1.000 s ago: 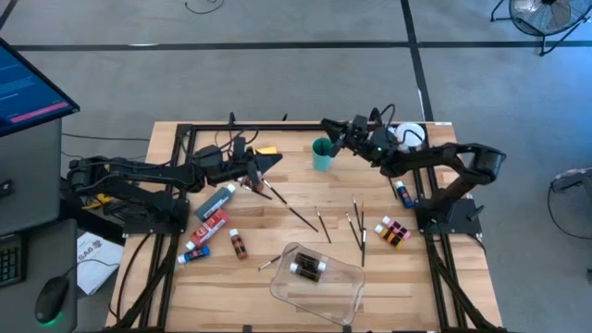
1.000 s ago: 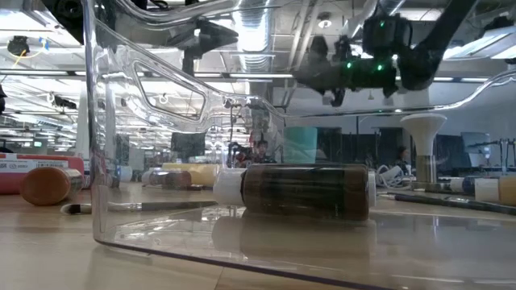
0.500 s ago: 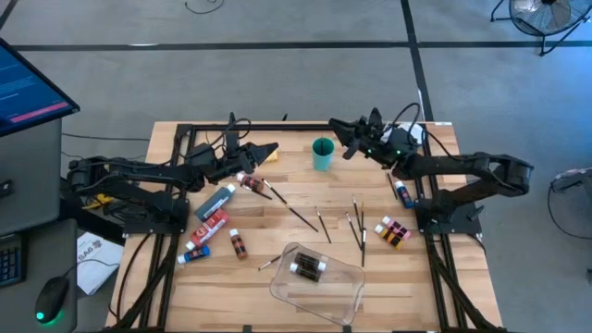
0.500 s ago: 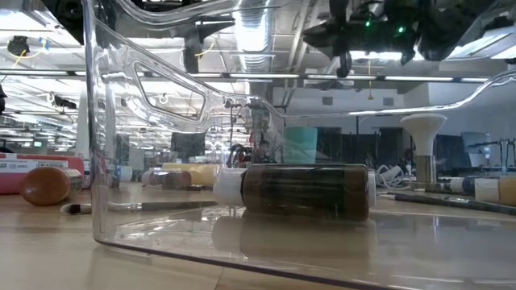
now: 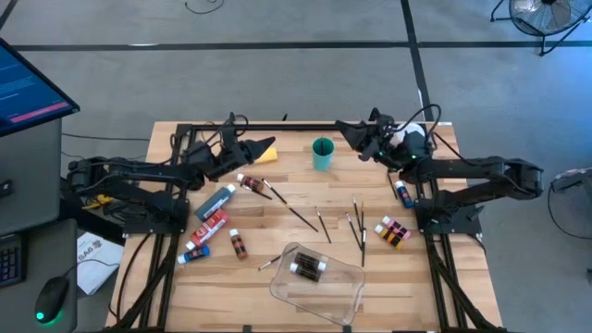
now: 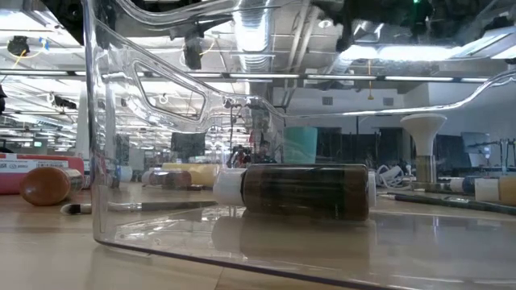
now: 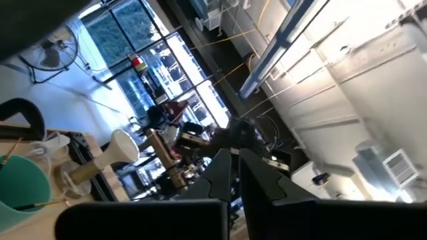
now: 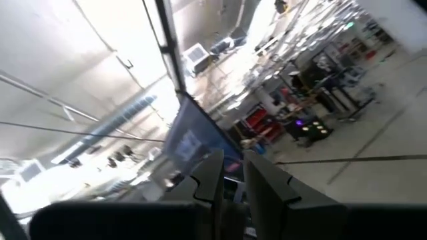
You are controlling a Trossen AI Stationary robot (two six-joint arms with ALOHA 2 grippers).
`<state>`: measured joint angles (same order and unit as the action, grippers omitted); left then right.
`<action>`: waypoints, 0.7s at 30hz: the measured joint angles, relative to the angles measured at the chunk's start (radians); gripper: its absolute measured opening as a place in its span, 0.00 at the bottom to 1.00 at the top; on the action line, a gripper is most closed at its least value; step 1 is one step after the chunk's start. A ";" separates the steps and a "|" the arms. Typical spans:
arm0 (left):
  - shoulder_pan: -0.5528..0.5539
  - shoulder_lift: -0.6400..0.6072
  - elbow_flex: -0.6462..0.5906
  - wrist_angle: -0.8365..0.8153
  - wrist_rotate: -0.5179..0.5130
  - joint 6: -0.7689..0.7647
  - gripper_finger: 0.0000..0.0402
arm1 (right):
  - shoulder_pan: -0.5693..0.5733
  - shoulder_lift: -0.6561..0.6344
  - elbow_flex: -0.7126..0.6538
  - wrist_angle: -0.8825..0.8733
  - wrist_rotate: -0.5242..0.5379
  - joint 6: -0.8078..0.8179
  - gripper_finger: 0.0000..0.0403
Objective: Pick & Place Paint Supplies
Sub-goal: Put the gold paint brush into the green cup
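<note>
Thin dark-handled brushes (image 5: pixel 305 219) (image 5: pixel 357 224) lie flat on the wooden table. A brown bottle with a white cap (image 5: pixel 307 268) (image 6: pixel 306 191) lies on its side in the clear tray (image 5: pixel 344 294). Grey (image 5: pixel 217 200), red (image 5: pixel 211 225) and blue (image 5: pixel 196 252) tubes and two small bottles (image 5: pixel 239 244) (image 5: pixel 252 183) lie at the left. More bottles (image 5: pixel 393 231) lie at the right. My left gripper (image 5: pixel 271 144) hovers shut left of the teal cup (image 5: pixel 322 154), over a yellow block (image 5: pixel 266 154). My right gripper (image 5: pixel 344 129) hovers right of the cup, fingers close together and holding nothing.
The teal cup (image 7: pixel 20 190) stands upright near the far edge with thin brush handles showing inside it. A blue tube (image 5: pixel 402 192) lies by the right arm's base. A dark frame (image 5: pixel 277 128) borders the table. Thin brushes lie between the cup and the tray.
My right gripper has risen from just above the teal cup and drawn back toward the table's right edge, rolling as it went. My left gripper has tipped upward, rolled and shifted a little toward the far edge. No object has moved.
</note>
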<state>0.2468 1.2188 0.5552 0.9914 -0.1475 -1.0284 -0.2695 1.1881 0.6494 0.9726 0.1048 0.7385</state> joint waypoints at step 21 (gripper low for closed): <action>0.012 -0.077 0.000 0.126 0.134 -0.002 0.00 | 0.084 0.077 0.372 -0.447 -0.070 0.145 0.13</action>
<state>0.2588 1.1418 0.5556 1.1172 -0.0138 -1.0300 -0.1856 1.2655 1.0217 0.5253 0.0353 0.8832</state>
